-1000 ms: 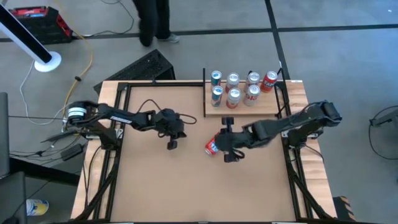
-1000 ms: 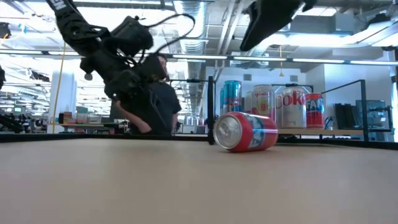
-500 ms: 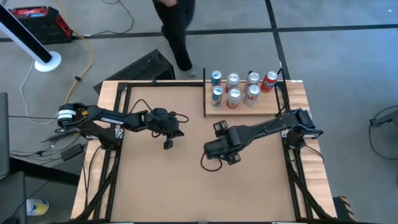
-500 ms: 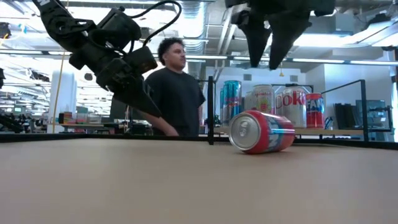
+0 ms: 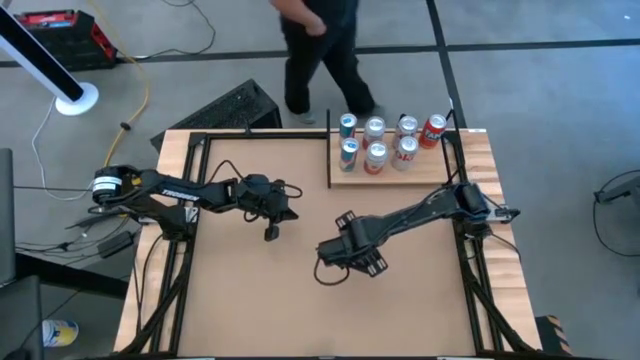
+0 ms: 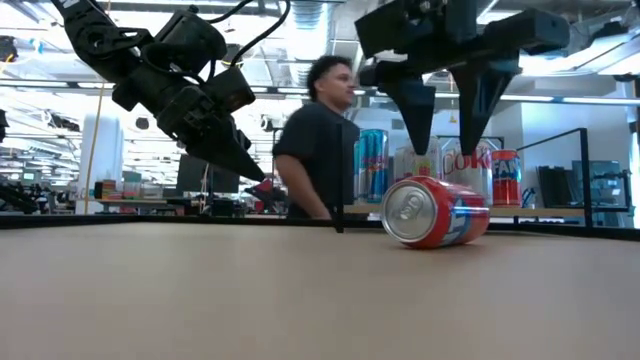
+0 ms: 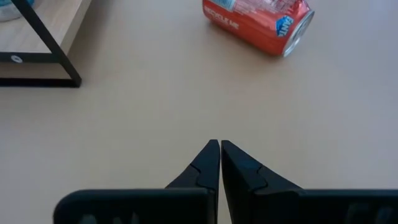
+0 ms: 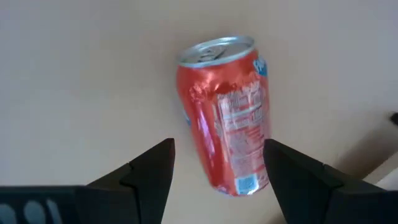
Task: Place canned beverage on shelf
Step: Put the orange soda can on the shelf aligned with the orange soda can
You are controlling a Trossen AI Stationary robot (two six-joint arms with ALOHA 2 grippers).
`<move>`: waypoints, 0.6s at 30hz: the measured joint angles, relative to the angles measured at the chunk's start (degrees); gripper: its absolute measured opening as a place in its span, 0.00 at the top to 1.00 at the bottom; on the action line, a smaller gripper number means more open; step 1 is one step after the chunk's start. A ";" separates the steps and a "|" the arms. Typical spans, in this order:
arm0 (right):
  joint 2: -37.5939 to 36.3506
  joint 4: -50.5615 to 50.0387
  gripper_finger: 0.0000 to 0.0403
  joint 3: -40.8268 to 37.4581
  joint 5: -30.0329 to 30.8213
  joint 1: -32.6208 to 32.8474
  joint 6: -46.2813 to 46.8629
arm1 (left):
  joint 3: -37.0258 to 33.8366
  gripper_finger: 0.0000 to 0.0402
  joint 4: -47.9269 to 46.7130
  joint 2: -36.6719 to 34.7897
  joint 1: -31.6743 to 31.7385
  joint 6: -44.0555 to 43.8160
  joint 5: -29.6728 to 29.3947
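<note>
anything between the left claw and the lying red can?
Nothing. In the left wrist view only bare tabletop lies between the shut left claw and the red can.

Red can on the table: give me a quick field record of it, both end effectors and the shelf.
can: red aluminium beverage can, lying on its side on the brown tabletop
right end effector: open, above the can, fingers either side, not yet gripping
left end effector: shut, waiting off to the side, pointed toward the can
shelf: pale wood-plank shelf with black posts, at the table's far edge
shelf contents: seven upright cans
</note>
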 joint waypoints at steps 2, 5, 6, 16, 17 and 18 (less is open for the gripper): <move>-0.03 1.09 0.33 -0.59 0.10 -0.13 -1.04 | 0.00 1.00 -0.02 0.00 -0.04 0.01 -0.02; -0.30 3.70 0.33 -3.63 0.20 -0.69 -1.51 | 0.00 1.00 -0.23 0.00 -0.17 0.03 0.02; -0.42 3.90 0.33 -4.88 0.23 -0.96 -1.56 | 0.00 1.00 -0.21 0.00 -0.22 0.07 0.04; -0.87 7.34 0.33 -12.64 7.27 -2.04 -3.18 | 0.00 1.00 0.10 0.00 -0.26 0.16 0.00; -0.90 7.91 0.33 -12.74 7.26 -2.05 -3.25 | 0.00 1.00 0.15 0.00 -0.26 0.16 -0.02; -0.92 8.68 0.33 -12.78 7.28 -2.05 -3.71 | 0.00 1.00 0.16 0.00 -0.26 0.16 -0.02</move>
